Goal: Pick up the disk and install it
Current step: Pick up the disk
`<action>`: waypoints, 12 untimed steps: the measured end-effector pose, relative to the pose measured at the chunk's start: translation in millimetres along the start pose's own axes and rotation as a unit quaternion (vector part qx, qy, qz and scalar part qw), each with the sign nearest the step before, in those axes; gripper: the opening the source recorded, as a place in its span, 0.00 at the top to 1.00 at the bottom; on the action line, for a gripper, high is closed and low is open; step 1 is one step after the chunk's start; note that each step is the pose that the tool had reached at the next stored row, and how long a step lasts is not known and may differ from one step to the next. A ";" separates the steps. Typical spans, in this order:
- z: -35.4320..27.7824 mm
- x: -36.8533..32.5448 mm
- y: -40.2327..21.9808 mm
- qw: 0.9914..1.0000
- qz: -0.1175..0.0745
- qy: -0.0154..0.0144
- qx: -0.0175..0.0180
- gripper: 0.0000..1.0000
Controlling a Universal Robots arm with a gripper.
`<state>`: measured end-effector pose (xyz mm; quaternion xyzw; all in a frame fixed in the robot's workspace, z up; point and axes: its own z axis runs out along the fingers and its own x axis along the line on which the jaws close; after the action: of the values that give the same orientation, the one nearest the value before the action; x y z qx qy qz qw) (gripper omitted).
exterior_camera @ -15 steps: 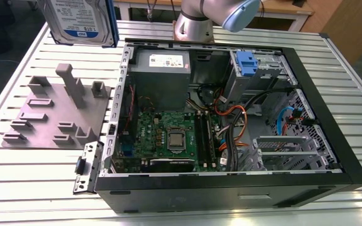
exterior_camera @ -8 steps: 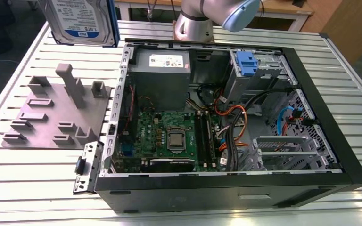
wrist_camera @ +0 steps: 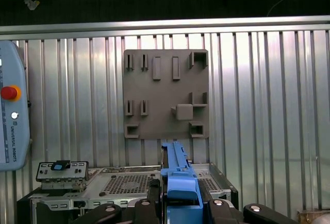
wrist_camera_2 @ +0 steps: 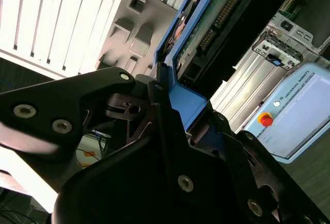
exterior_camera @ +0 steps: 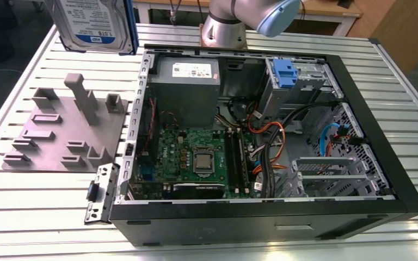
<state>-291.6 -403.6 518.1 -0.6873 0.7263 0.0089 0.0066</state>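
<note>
Up at 11 o'clock in the exterior view, the disk (exterior_camera: 93, 24) hangs in the air, label side to the camera: silver metal w/ a white-and-blue label & blue side rails. It is lifted off the slatted metal table (exterior_camera: 35, 217) and touches nothing below it. Both wrist views show the gripper (wrist_camera: 180, 206) w/ its black fingers (wrist_camera_2: 164, 115) clamped on the disk's blue rail, so the claw is closed & gripping the drive by its edge.

Pick-up step: done, by the look of it. Install step: not yet done. An open computer case (exterior_camera: 377, 136) lies on its side from centre to 4 o'clock, motherboard facing up. Its drive cage (exterior_camera: 311, 76) w/ a blue latch (exterior_camera: 285, 73) sits at approx. 1 o'clock inside the case, well apart from the disk. A grey fixture plate (exterior_camera: 56, 136) w/ upright pegs lies at 9 o'clock, just beside the case. The robot arm's base (exterior_camera: 223, 27) stands at 12 o'clock.
</note>
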 end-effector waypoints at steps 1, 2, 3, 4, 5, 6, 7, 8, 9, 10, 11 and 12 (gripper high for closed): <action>0.0 0.0 0.0 1.000 0.000 0.000 0.000 0.64; 0.0 0.0 0.0 1.000 0.000 0.000 0.000 0.64; 0.0 0.0 0.0 1.000 0.000 0.000 0.000 0.64; 0.0 0.0 -0.1 1.000 0.000 0.000 0.000 0.64; 0.0 0.0 -0.1 1.000 0.000 0.000 0.000 0.64; 0.0 0.0 -0.1 1.000 0.000 0.000 0.000 0.64; 0.0 0.0 -0.1 1.000 0.000 0.000 0.000 0.64; 0.0 0.0 -0.2 1.000 0.000 0.000 0.000 0.64; 0.0 0.0 -0.4 1.000 0.000 0.000 0.000 0.64; 0.0 0.0 -0.7 1.000 0.000 0.000 0.000 0.64; 0.0 0.0 -0.7 1.000 0.000 0.000 0.000 0.64; 0.0 0.0 -0.7 1.000 0.000 0.000 0.000 0.64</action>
<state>-290.9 -403.7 518.0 -0.6873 0.7263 0.0089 0.0066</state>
